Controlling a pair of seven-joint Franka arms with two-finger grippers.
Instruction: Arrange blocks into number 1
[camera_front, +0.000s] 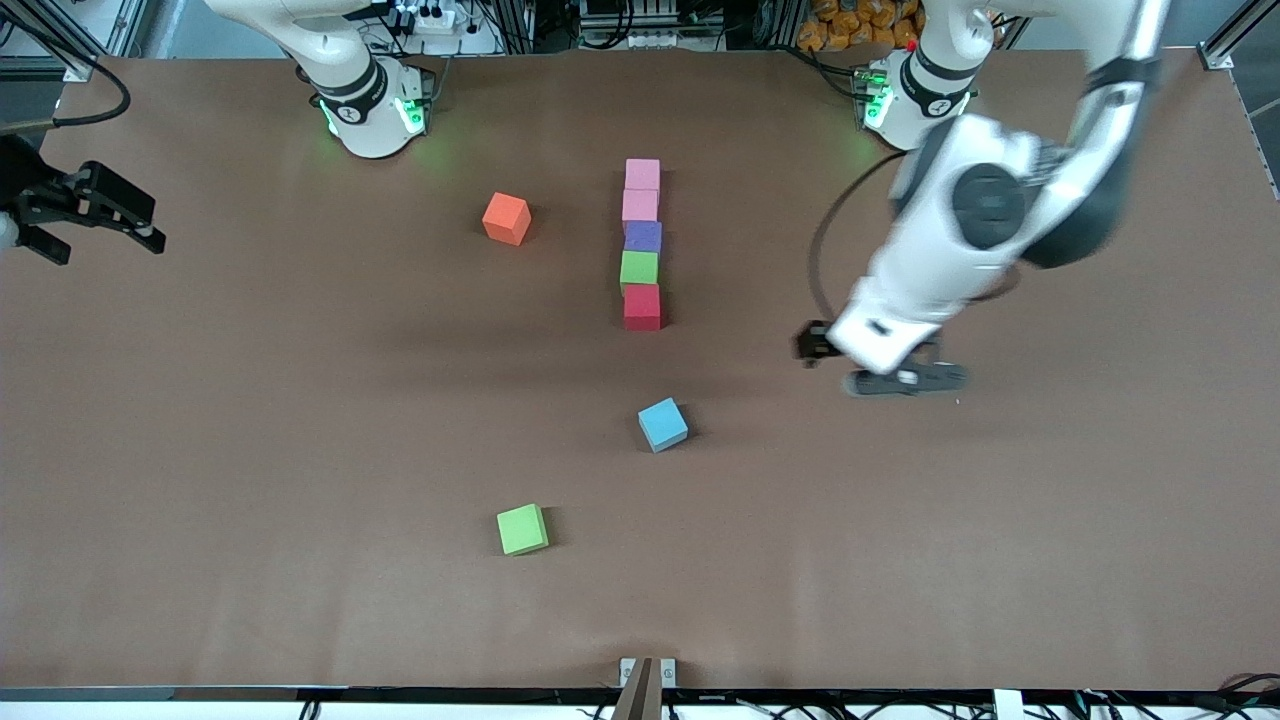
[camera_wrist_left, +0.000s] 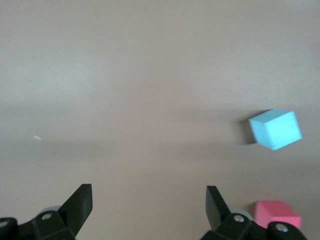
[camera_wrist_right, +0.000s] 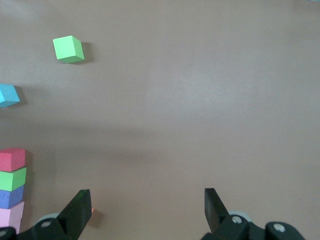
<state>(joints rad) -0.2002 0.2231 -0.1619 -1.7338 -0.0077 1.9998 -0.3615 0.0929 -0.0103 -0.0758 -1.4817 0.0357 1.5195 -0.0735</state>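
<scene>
- The right gripper (camera_front: 95, 215) is seen spread open and empty, over the table edge at the right arm's end; that arm waits.
- An orange block (camera_front: 507, 218) is found alone, toward the right arm's end from the column.
- A lone green block (camera_front: 523, 529) lies nearest the front camera.
- A touching column is formed, farthest to nearest: pink block (camera_front: 642, 174), second pink block (camera_front: 640, 206), purple block (camera_front: 642, 237), green block (camera_front: 639, 268), red block (camera_front: 642, 307).
- A light blue block (camera_front: 663, 424) lies apart, nearer the camera than the red one.
- The left gripper (camera_front: 905, 381) is held open and empty over bare table (camera_front: 1000, 550), toward the left arm's end from the light blue block.
</scene>
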